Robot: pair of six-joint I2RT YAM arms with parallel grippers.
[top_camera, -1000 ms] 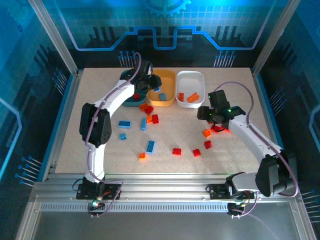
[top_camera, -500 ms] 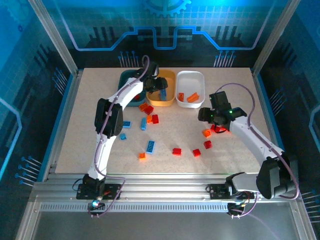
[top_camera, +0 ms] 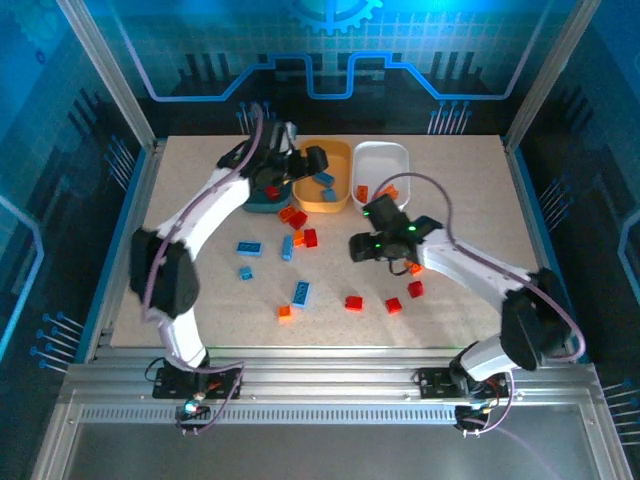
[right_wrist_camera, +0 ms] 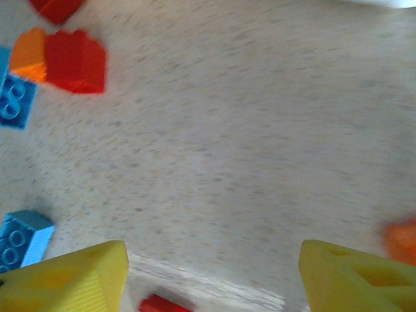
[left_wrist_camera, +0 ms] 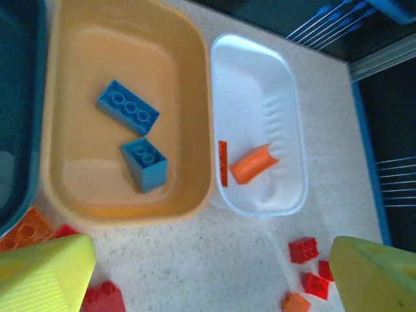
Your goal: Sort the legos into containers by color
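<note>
Speckled beige tabletop (top_camera: pixel 470 170) w/ alu frame rails (top_camera: pixel 330 385), blue-lit backdrop (top_camera: pixel 330 40) behind.

No legible text, numbers or brand marks. Back wall (top_camera: pixel 330 60) has a gear graphic (top_camera: pixel 330 10) with circuit-style lines, no lettering. Stud tops on the blue legos (left_wrist_camera: pixel 129 108) too small to read any mark.

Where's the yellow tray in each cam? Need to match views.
Top external: yellow tray, middle of three trays at the back of the table.
Left wrist: yellow tray, upper left, two blue bricks inside.
Right wrist: speckled table, loose bricks.
Shared landmark: white tray beside its right side, holding orange pieces.
</note>
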